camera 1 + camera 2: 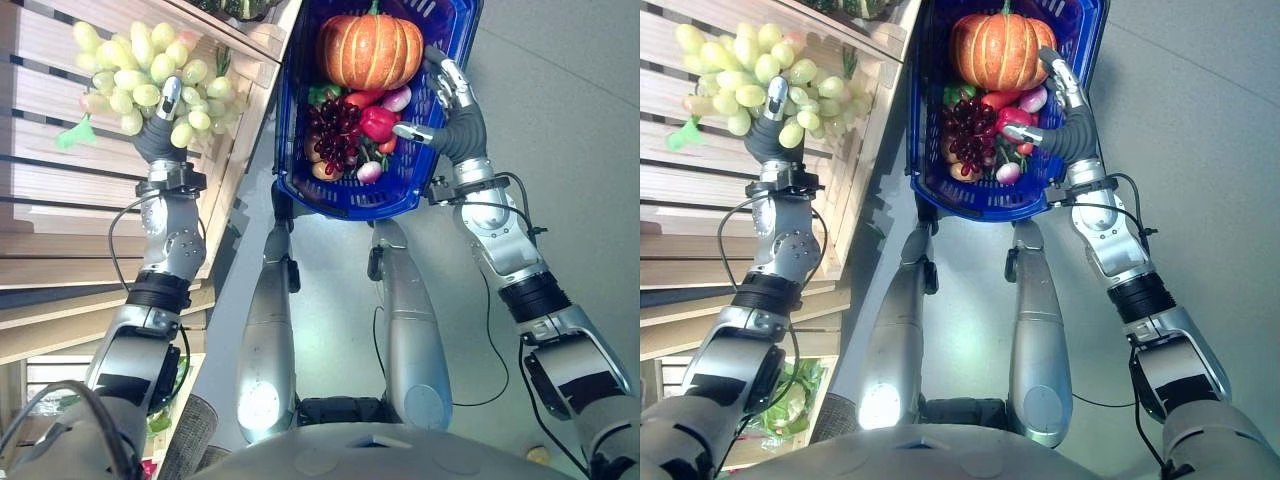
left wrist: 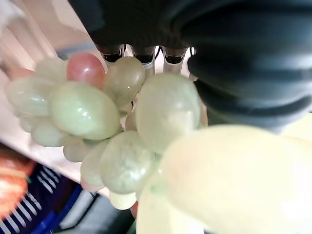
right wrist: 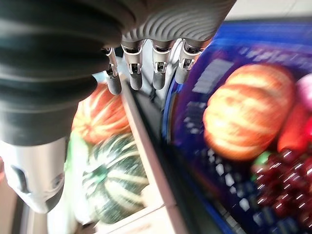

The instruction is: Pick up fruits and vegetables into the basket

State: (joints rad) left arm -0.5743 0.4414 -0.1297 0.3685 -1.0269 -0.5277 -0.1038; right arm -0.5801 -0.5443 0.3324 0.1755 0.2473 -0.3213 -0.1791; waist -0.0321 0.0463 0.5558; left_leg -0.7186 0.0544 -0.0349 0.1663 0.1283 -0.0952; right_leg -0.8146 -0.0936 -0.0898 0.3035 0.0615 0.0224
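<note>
While left hand (image 1: 160,140) grips green grapes (image 1: 140,75), right hand (image 1: 450,105) is open beside blue basket (image 1: 345,195), no legible writing.

A shop's produce corner: slatted wooden display shelving (image 1: 60,190), blue shopping basket (image 1: 345,195), grey floor (image 1: 570,120).

We find the basket (image 1: 345,195) crowded: a pumpkin (image 1: 370,50) blocks its far end, and dark grapes (image 1: 335,130) and a red pepper (image 1: 377,122) pack the middle down to the near wall. Our right hand (image 1: 450,105) sits at the basket's right rim. Left of the basket, a wooden crate (image 1: 255,60) stands close, leaving a narrow gap of floor (image 1: 560,120).
</note>
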